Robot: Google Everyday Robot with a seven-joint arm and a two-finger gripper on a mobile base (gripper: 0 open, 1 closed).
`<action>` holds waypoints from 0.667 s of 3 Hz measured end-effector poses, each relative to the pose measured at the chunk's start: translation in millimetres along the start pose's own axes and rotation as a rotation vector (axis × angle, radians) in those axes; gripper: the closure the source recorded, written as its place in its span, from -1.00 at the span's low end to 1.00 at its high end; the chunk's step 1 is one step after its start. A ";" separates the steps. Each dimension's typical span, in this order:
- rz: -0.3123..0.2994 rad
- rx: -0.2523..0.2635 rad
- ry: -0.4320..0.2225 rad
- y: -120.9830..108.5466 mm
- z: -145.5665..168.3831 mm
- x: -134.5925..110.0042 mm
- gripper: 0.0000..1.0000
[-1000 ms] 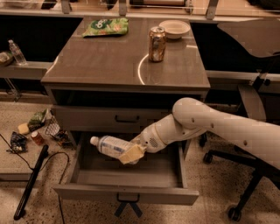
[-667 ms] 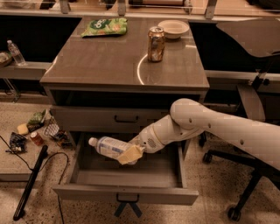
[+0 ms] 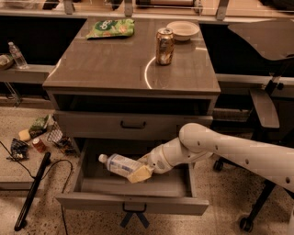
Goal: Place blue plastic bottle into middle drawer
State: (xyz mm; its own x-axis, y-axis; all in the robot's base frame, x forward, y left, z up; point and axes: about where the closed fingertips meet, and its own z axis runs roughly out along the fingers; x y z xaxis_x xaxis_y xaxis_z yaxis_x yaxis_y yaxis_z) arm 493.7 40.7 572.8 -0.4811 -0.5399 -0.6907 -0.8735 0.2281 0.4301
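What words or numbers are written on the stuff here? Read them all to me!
Nothing here can be read for sure.
On the green bag: white letters, too blurred to read.
On the soda can: markings, too blurred to read.
On the blue plastic bottle, held by the gripper inside the open middle drawer: a pale label, too blurred to read.
On the small bottle at far left: too small to read.

Office-like workroom: grey drawer cabinet point(image 3: 101, 64) centre, wheeled chair point(image 3: 255, 210) at 4 o'clock, long counter point(image 3: 92, 9) at 12. At 6 o'clock the gripper point(image 3: 140, 173) clasps a bottle point(image 3: 120, 164) over the open drawer point(image 3: 133, 202).
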 end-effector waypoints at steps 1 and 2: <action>-0.018 0.037 0.024 -37.7 25.0 33.8 1.00; -0.025 0.079 0.044 -68.7 49.3 55.9 0.63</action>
State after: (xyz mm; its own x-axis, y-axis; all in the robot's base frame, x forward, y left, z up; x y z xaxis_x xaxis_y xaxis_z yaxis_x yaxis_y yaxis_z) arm 523.1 34.8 476.0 -0.4571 -0.5806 -0.6738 -0.8891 0.2764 0.3649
